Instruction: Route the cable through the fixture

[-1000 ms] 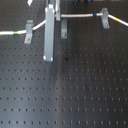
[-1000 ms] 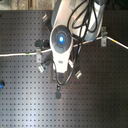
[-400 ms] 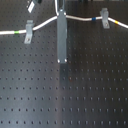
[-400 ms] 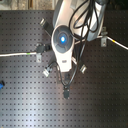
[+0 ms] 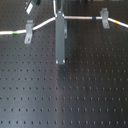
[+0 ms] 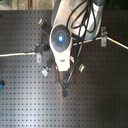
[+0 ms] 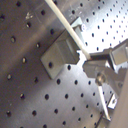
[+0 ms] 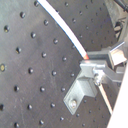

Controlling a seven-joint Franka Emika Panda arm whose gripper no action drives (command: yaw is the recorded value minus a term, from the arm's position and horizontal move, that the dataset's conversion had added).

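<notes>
The white cable [image 5: 80, 18] runs across the far side of the board, with a green band at the first exterior view's left and blue and yellow bands at its right. It rises to a peak at my gripper [image 5: 57, 20], which is shut on it beside the long grey bar [image 5: 60, 42]. The fixture [image 5: 105, 18], a narrow upright grey clip, stands to the first exterior view's right of the gripper with the cable at it; it also shows in the second exterior view as the fixture [image 6: 103, 37]. In both wrist views the cable [image 7: 67, 27] [image 8: 62, 27] enters the fingers [image 7: 100, 65] [image 8: 97, 67] near a grey clip.
A wider grey clip [image 5: 29, 32] with a slanted foot holds the cable at the first exterior view's left. Another small clip [image 5: 31, 7] stands behind it. The black perforated board [image 5: 65, 95] stretches toward the camera. My arm and its dark hoses [image 6: 82, 20] cover the board's middle in the second exterior view.
In the first exterior view the gripper bar shifted right and straightened from a tilt, shifting the cable's peak with it. Little has moved since 0.4 s ago.
</notes>
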